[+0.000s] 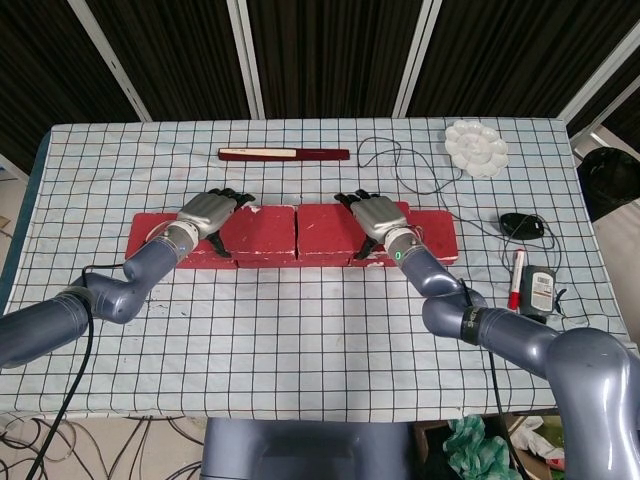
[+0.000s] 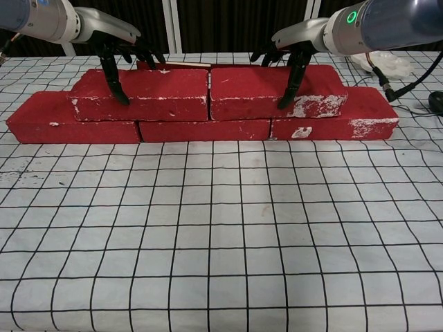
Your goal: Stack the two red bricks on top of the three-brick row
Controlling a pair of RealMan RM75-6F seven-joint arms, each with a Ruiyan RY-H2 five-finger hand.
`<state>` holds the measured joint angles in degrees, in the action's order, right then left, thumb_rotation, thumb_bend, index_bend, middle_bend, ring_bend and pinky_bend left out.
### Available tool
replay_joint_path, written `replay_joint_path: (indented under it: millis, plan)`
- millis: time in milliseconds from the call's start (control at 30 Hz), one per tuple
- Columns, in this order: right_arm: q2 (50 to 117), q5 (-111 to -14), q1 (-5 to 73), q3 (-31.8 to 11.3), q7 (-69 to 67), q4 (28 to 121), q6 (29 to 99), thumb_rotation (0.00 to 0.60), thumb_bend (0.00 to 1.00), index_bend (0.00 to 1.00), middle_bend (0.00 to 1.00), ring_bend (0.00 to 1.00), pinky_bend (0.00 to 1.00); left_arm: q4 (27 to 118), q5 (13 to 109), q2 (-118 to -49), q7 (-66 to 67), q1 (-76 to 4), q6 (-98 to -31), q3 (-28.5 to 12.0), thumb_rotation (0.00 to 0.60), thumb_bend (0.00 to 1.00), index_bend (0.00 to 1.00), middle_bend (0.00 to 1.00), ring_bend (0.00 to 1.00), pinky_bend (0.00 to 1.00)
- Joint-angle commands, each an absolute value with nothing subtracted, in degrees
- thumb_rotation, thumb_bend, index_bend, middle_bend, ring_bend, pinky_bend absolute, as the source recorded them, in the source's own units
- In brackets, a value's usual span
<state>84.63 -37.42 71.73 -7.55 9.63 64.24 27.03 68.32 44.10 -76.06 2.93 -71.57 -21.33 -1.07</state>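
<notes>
Three red bricks lie end to end as a row: left (image 2: 62,121), middle (image 2: 204,129), right (image 2: 360,114). Two more red bricks sit on top, side by side and nearly touching: the left upper brick (image 2: 159,93) (image 1: 262,232) and the right upper brick (image 2: 249,90) (image 1: 325,230). My left hand (image 2: 118,52) (image 1: 207,215) grips the left upper brick around its middle, thumb down the front face and fingers over the back. My right hand (image 2: 294,52) (image 1: 375,215) grips the right upper brick the same way around its middle.
A red and wooden stick (image 1: 284,154) lies behind the bricks. At the right are a white palette (image 1: 476,148), a thin cable (image 1: 400,165), a black mouse (image 1: 522,225), a red marker (image 1: 516,280) and a small device (image 1: 541,290).
</notes>
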Motion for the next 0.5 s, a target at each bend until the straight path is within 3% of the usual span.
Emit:
replay_joint_path:
  millis: [33, 500]
  plan:
    - [84.7, -37.4, 71.7, -7.6, 9.7, 64.3, 27.4, 0.6, 0.0, 0.01, 0.09, 0.01, 0.13, 68.3, 44.0, -76.1, 3.0, -71.6, -21.4, -1.0, 0.6, 0.0, 0.07, 0.11, 0.0, 0.08]
    - [85.1, -37.0, 71.5, -7.8, 10.3, 64.2, 28.9, 0.6, 0.0, 0.01, 0.09, 0.01, 0.13, 68.4, 43.9, -76.0, 3.1, -71.5, -21.7, -0.9, 0.6, 0.0, 0.07, 0.11, 0.0, 0.08]
